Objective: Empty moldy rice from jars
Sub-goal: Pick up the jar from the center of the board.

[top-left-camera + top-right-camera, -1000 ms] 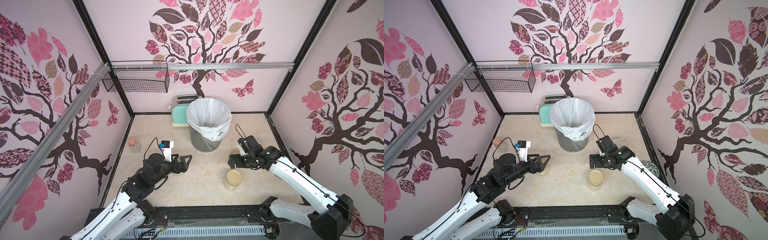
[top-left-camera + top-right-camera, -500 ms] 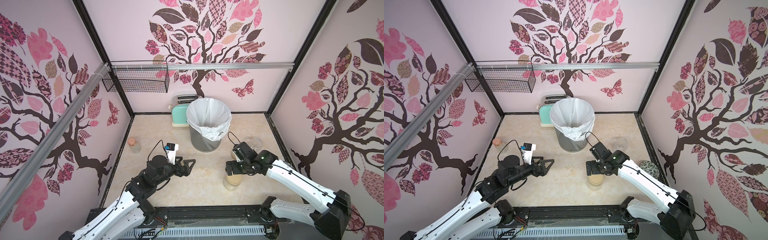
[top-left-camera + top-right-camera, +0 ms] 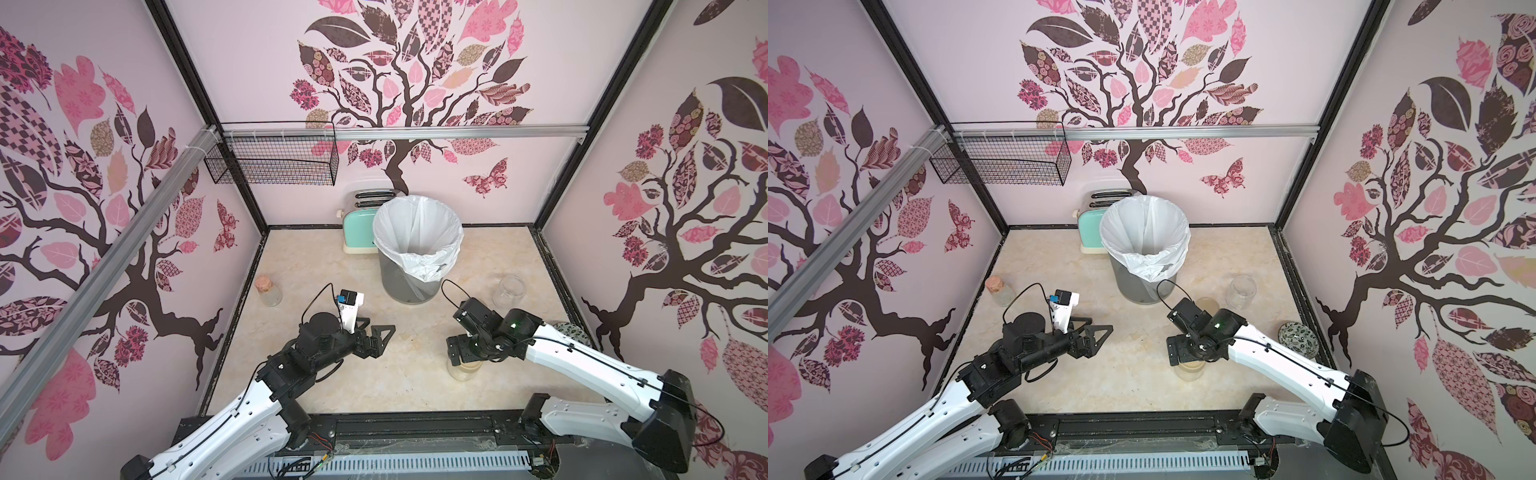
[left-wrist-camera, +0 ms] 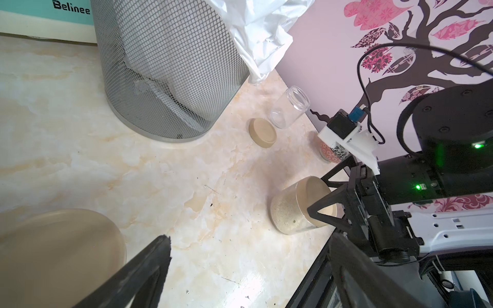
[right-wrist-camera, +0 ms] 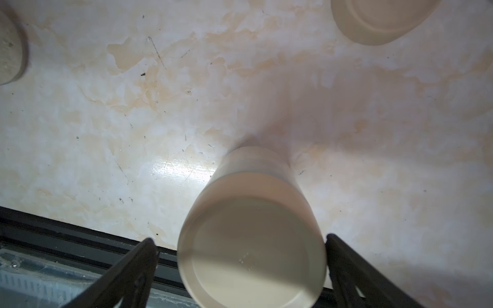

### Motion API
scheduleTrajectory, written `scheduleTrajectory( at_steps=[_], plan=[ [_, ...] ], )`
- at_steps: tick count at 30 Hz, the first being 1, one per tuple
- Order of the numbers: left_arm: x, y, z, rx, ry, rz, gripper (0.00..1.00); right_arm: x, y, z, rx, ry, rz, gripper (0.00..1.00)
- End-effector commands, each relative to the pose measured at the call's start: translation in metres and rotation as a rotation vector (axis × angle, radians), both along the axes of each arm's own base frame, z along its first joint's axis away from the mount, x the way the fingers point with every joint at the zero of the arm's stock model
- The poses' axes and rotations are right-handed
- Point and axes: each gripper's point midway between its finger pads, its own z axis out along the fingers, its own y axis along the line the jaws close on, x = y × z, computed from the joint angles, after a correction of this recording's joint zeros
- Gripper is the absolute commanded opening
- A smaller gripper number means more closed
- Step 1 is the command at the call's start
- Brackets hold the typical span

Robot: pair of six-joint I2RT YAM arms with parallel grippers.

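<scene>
A lidded jar (image 3: 463, 370) of moldy rice (image 4: 284, 210) stands near the table's front edge. My right gripper (image 5: 240, 242) hangs open right over it, one finger on each side of its beige lid (image 5: 253, 253), with a gap at one finger. An empty lidless jar (image 3: 509, 291) stands at the right, and a loose lid (image 4: 262, 133) lies on the table beside it. Another lidded jar (image 4: 58, 253) sits close under my left gripper (image 4: 248, 242), which is open with nothing between its fingers.
A mesh trash bin (image 3: 415, 257) with a white liner stands in the middle back, with a mint toaster (image 3: 357, 232) behind it. A cork-topped bottle (image 3: 268, 291) stands by the left wall. A patterned ceramic jar (image 3: 1300, 338) is at the right, behind my right arm.
My right gripper has swung toward the front edge and come down over the lidded jar, staying open. My left gripper has shifted slightly right and stays open.
</scene>
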Motion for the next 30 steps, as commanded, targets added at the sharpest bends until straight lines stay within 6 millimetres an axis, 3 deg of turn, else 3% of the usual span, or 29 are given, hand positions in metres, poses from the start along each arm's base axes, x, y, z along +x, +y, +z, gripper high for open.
scheduleTrajectory(
  at_steps=[1,11,19,25,30],
  plan=[
    [-0.005,-0.004,-0.002,-0.003,-0.016,-0.033,0.96,-0.003,-0.004,-0.003,-0.045,0.002,-0.018,1.0],
    [-0.019,-0.018,-0.015,0.045,-0.026,-0.094,0.96,-0.009,-0.009,-0.021,-0.077,0.026,-0.022,1.0],
    [-0.022,-0.025,-0.023,0.059,-0.019,-0.123,0.96,-0.006,-0.012,-0.022,-0.078,0.001,-0.031,0.99],
    [-0.022,-0.027,-0.026,0.067,-0.015,-0.134,0.96,-0.001,-0.005,-0.016,-0.053,-0.019,-0.021,0.94],
    [-0.024,-0.029,-0.03,0.073,-0.006,-0.143,0.97,-0.002,-0.003,-0.02,-0.049,-0.012,-0.006,0.82]
  ],
)
